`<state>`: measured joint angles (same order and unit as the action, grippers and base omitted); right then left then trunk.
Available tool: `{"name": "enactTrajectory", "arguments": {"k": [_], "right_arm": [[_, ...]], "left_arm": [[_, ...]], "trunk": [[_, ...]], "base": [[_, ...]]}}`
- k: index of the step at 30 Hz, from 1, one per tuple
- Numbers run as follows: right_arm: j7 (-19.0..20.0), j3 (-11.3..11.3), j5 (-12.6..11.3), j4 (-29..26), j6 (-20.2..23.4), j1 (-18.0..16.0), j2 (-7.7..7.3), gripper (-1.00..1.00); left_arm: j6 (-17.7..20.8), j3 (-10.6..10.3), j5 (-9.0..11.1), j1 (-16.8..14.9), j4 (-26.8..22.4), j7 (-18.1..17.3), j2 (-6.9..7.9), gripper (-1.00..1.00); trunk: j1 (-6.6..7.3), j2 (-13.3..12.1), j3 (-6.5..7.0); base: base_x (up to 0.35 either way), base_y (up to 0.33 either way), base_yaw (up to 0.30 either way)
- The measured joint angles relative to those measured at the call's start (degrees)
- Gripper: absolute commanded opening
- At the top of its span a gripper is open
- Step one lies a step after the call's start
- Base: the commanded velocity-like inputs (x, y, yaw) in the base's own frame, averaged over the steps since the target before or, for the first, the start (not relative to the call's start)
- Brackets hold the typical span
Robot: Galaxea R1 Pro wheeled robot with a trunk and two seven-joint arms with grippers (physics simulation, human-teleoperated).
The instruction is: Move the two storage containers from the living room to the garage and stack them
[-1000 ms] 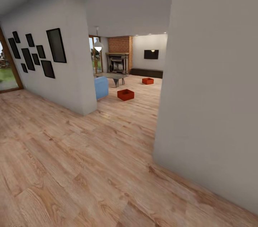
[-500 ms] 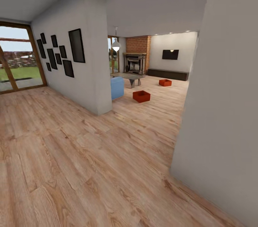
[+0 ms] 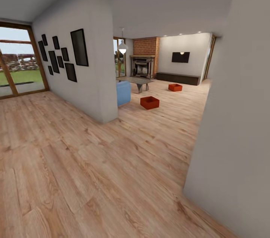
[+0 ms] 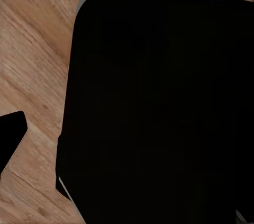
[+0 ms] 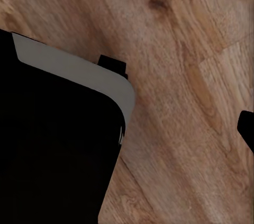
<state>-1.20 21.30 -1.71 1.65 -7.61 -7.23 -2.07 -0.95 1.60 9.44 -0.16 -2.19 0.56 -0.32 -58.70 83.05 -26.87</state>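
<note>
Two red-orange storage containers stand on the light wood planks of the living room ahead, seen from the head view through a wide opening. The nearer container (image 3: 149, 102) sits just past the blue sofa's end (image 3: 123, 93). The farther container (image 3: 175, 87) lies deeper in, before a low dark cabinet (image 3: 177, 78). Both are open-topped, upright and several metres from me. In the left wrist view a dark fingertip (image 4: 10, 135) pokes in beside my black base (image 4: 159, 107). The right wrist view has a dark tip (image 5: 247, 128) over wood floor (image 5: 174, 49). How the jaws stand is hidden.
A grey wall corner (image 3: 102, 80) with black picture frames (image 3: 62, 56) juts in on the left. A pale wall (image 3: 240, 118) stands close on my right. A grey low table (image 3: 135, 80) and brick fireplace (image 3: 142, 65) are beyond. Glass doors (image 3: 18, 65) are at far left.
The whole head view has swung, so the camera has turned: the glass doors came into view at left and the right wall takes less room. The containers have not moved on the floor.
</note>
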Motion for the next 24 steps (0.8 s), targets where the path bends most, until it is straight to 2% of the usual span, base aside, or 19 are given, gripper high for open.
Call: {"name": "enactTrajectory", "arguments": {"k": [16, 24], "right_arm": [[0.18, -0.05, -0.35, 0.02, 1.15, 0.00, -0.08, 1.00], [0.09, -0.09, -0.43, 0.02, 1.88, 0.00, -0.06, 1.00]], "left_arm": [[0.15, -0.05, -0.01, 0.00, 0.00, 0.00, 0.02, 1.00], [0.08, -0.05, -0.01, 0.00, 0.00, 0.00, 0.02, 1.00]], "trunk": [[0.00, 0.00, 0.00], [0.00, 0.00, 0.00]], "base": [[0.331, 0.000, 0.002], [0.331, 0.000, 0.209]]}}
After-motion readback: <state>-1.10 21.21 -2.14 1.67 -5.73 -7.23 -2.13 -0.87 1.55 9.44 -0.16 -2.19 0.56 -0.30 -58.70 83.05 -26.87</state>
